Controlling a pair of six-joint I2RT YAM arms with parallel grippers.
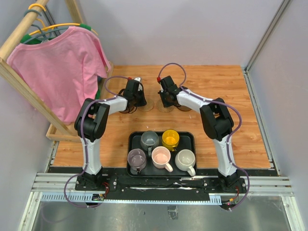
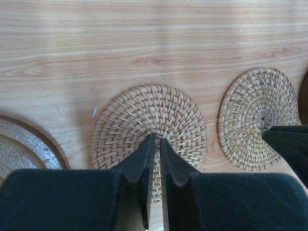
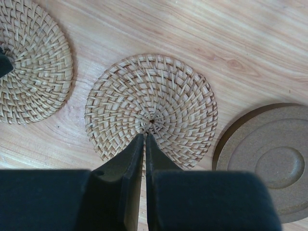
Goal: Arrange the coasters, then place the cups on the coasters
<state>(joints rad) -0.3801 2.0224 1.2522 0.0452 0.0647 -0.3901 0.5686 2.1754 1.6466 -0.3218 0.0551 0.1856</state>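
Counting five handled ceramic mugs on the black rectangular tray [image 1: 189, 139]: grey-blue mug [image 1: 149, 139], yellow mug [image 1: 170, 138], mauve mug [image 1: 136, 158], pale pink mug [image 1: 160, 156], off-white mug [image 1: 185, 159]. Farther out, four round coasters lie flat in a left-to-right row: left woven tan coaster [image 2: 149, 113] and right woven tan coaster [image 3: 154, 96] between a glittery dark brown coaster [image 2: 21, 149] and a ringed brown coaster [image 3: 276, 161]; arms possibly hide more. Left gripper [image 2: 157, 140], closed to a slit, over the left one's middle; right gripper [image 3: 145, 135], closed, over the right one's. Pink handle points near-right.

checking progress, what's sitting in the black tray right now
Purple mug, grey-blue mug, yellow mug, pink mug, off-white mug. The tray floor between them is bare.
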